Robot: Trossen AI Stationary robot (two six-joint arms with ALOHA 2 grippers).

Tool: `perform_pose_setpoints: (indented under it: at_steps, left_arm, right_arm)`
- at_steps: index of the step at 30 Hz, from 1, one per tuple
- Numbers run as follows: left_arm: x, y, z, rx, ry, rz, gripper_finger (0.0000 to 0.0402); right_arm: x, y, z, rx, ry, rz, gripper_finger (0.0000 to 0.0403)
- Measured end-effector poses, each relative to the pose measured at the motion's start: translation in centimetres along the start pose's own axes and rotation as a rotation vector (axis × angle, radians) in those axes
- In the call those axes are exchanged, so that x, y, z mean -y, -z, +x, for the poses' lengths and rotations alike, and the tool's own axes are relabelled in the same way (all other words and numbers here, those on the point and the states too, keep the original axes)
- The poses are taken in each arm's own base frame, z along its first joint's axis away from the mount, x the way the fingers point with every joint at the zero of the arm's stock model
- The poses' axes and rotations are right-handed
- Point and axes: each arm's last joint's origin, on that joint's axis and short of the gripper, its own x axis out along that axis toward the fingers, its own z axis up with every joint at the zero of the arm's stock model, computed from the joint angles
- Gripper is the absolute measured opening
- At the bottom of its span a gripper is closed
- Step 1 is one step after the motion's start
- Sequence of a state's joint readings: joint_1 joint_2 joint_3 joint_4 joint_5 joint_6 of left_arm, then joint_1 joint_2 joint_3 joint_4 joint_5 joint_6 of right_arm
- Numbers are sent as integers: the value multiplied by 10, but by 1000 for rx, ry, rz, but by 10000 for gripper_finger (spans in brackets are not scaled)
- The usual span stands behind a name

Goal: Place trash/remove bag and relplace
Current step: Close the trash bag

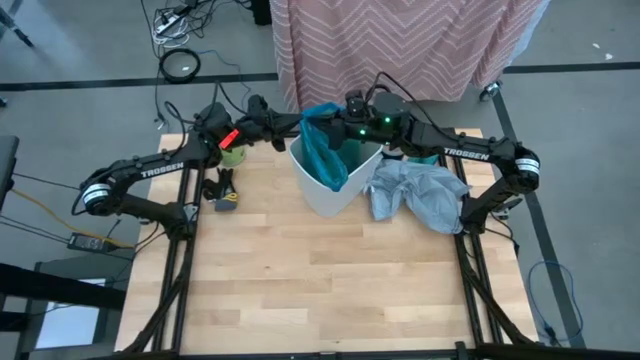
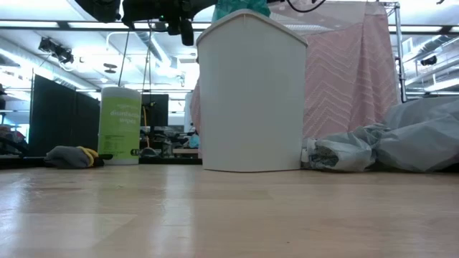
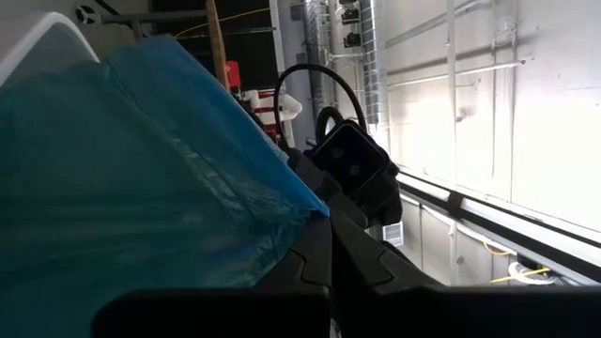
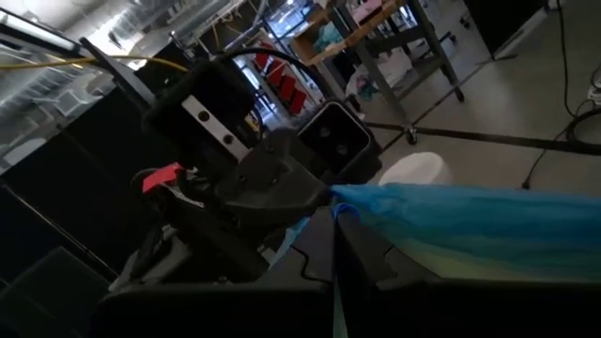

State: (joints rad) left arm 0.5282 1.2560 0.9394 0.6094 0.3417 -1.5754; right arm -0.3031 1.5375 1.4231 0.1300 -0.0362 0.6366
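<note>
Bare wooden tabletop [image 1: 320,290] in foreground; white plastic bin [image 1: 330,180] at far-edge centre. Teal translucent liner [image 1: 325,145] hanging limp into bin, left gripper [image 1: 290,125] and right gripper [image 1: 338,118] both clamped on its top edge. Judgement: liner swap underway, not seated; no litter visible

Teal bag [image 1: 324,145], white bin [image 1: 330,185]

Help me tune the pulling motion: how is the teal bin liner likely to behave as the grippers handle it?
Probably very floppy: the teal liner hangs limp into the white bin and creases where the left gripper and right gripper pinch it. It looks thin and translucent, so likely light, clingy, perhaps easily torn. Pulling might tip the bin.
</note>
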Motion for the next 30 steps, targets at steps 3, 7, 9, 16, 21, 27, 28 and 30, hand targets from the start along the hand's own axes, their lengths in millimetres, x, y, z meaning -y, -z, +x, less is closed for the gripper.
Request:
perform_pose_setpoints:
  at_steps: [3,7,9,16,21,27,28,30]
  left_arm:
    - [0,0,0,0,0,0,2]
    - [0,0,0,0,-2,-1,2]
    - [0,0,0,1,-2,-1,2]
    - [0,0,0,4,-1,-1,2]
    - [1,0,0,3,7,-16,2]
    - [1,2,1,-6,7,-32,2]
    - [1,2,1,-7,9,-32,2]
    - [2,2,1,-6,25,-33,2]
  right_arm:
    - [0,0,0,-4,0,4,0]
    - [2,3,3,-6,1,8,0]
    - [3,4,6,-5,-1,17,0]
    - [7,13,14,-25,-6,34,0]
    - [7,16,17,-36,-12,36,0]
    - [13,24,23,-74,-4,47,0]
    - [14,25,24,-79,0,47,0]
    - [15,27,26,-81,-1,47,0]
